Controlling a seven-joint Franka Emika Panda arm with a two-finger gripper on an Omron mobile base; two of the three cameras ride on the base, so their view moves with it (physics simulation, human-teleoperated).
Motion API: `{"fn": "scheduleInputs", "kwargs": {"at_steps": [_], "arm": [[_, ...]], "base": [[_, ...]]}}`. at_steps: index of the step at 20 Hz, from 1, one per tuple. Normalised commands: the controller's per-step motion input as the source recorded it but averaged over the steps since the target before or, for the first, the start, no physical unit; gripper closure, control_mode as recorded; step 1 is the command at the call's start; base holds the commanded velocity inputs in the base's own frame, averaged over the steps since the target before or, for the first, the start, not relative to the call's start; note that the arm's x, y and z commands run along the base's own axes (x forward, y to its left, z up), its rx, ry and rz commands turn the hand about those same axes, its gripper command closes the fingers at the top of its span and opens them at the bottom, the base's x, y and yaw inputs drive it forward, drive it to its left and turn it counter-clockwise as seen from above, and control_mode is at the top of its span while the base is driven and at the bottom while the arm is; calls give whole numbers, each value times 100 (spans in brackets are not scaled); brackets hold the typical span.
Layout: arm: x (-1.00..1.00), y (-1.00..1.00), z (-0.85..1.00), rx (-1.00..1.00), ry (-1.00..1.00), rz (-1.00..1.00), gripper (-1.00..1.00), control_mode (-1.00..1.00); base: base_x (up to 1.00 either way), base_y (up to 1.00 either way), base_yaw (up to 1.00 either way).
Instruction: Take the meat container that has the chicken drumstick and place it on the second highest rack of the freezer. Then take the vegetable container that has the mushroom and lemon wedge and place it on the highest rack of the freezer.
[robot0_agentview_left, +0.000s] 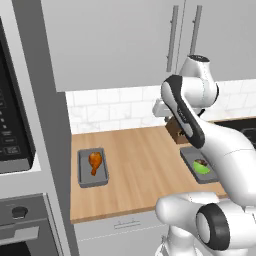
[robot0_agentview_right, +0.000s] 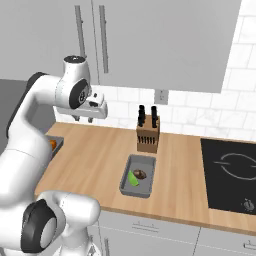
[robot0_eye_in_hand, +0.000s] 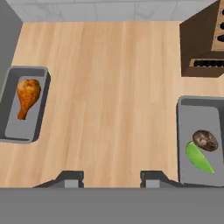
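The meat container (robot0_agentview_left: 92, 168) is a grey tray on the left of the wooden counter, and the orange-brown chicken drumstick (robot0_agentview_left: 95, 162) lies in it. In the hand view the same container (robot0_eye_in_hand: 13, 124) and drumstick (robot0_eye_in_hand: 27, 97) appear at the left. To the right lies the vegetable container (robot0_eye_in_hand: 199, 118) with the brown mushroom (robot0_eye_in_hand: 205, 140) and the green lemon wedge (robot0_eye_in_hand: 199, 157); the arm partly covers this container (robot0_agentview_left: 190, 156) in the left base view. My gripper (robot0_eye_in_hand: 113, 178) hovers open above bare wood between the two trays, holding nothing. The freezer is out of view.
A wooden knife block (robot0_agentview_right: 148, 136) stands near the tiled back wall, just behind the vegetable container. A black cooktop (robot0_agentview_right: 230, 172) lies at the counter's right. Upper cabinets (robot0_agentview_right: 150, 40) hang overhead. An oven and microwave column (robot0_agentview_left: 15, 150) bounds the counter's left.
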Motion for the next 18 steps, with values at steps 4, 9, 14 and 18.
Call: {"fn": "scheduleInputs", "kwargs": {"at_steps": [4, 9, 14, 18], "arm": [[-42, -11, -15, 0, -1, -14, -100, -100], [-77, -35, -41, 1, -12, -35, -100, -100], [-66, -56, -30, 2, -4, -46, -100, -100], [-29, -90, -37, 0, 0, -54, -100, -100]], "base": [[0, 0, 0], [0, 0, 0], [0, 0, 0], [0, 0, 0]]}}
